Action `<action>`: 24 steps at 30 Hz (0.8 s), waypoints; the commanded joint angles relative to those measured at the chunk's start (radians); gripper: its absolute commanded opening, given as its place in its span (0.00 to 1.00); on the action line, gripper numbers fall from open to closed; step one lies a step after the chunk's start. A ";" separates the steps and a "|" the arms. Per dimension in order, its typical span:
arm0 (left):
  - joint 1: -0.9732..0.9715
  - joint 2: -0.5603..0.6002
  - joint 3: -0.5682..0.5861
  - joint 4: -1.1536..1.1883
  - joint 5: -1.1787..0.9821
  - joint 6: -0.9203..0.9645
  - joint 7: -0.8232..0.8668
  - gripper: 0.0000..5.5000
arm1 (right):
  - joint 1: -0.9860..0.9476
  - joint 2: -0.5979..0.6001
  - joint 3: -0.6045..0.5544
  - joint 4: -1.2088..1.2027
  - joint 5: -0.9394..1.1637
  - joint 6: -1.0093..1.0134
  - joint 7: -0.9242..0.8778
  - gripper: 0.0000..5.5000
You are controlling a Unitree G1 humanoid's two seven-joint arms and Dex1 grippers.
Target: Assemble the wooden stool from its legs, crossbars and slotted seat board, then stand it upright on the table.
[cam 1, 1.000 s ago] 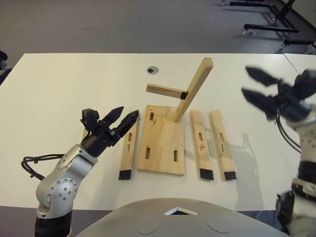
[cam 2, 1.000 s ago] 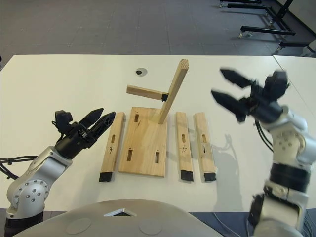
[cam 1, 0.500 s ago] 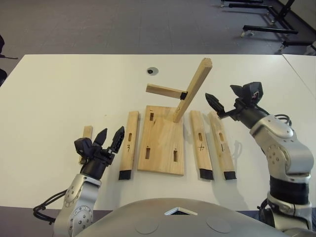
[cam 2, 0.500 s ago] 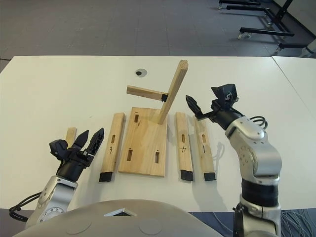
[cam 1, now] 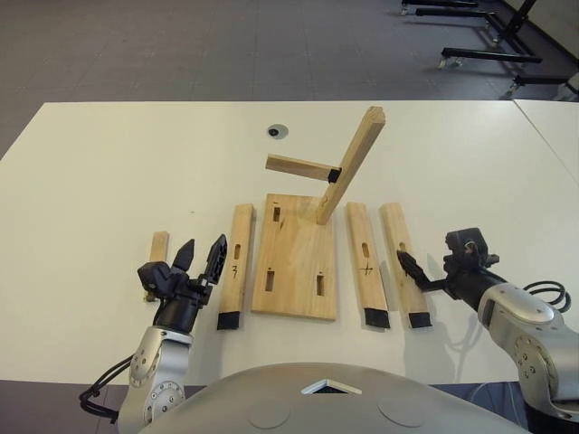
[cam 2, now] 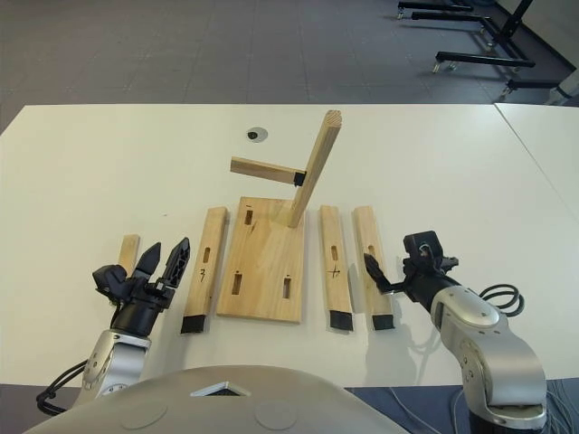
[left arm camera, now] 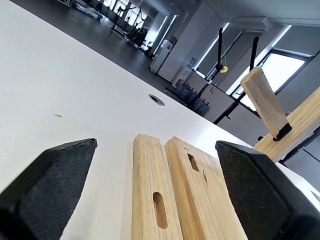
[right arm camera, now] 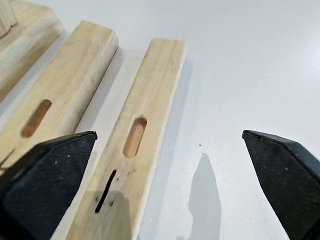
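Note:
The slotted seat board (cam 1: 296, 258) lies flat mid-table. One leg (cam 1: 351, 167) stands tilted in its far right slot, with a crossbar (cam 1: 300, 165) sticking out to the left. Another leg (cam 1: 237, 264) lies left of the board, and two legs (cam 1: 366, 262) (cam 1: 404, 262) lie to its right. A short crossbar (cam 1: 157, 256) lies at the left. My left gripper (cam 1: 201, 260) is open, low over the table between the short crossbar and the left leg (left arm camera: 150, 200). My right gripper (cam 1: 414, 274) is open over the middle of the rightmost leg (right arm camera: 135, 150).
A round grommet hole (cam 1: 279, 130) sits in the table behind the parts. Wide bare tabletop (cam 1: 109, 172) spreads to the left and far side. A second table (cam 1: 554, 117) adjoins on the right. Black metal frames (cam 1: 498, 50) stand on the floor beyond.
Both arms have dropped and drawn back toward the front edge. The right gripper came down from high at the right to the rightmost leg's middle. The wooden parts have not moved.

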 commanded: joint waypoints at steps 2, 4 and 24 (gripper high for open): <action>0.040 0.022 0.003 -0.013 -0.012 0.019 -0.007 0.79 | 0.031 -0.024 0.033 -0.036 -0.005 0.036 0.018 0.97; 0.039 0.025 0.003 -0.018 -0.013 0.024 0.000 0.79 | 0.032 -0.039 0.047 -0.030 -0.013 0.047 0.025 0.97; 0.006 0.023 -0.024 -0.038 -0.004 0.045 0.038 0.79 | -0.051 -0.113 0.155 0.199 -0.091 0.068 0.030 0.44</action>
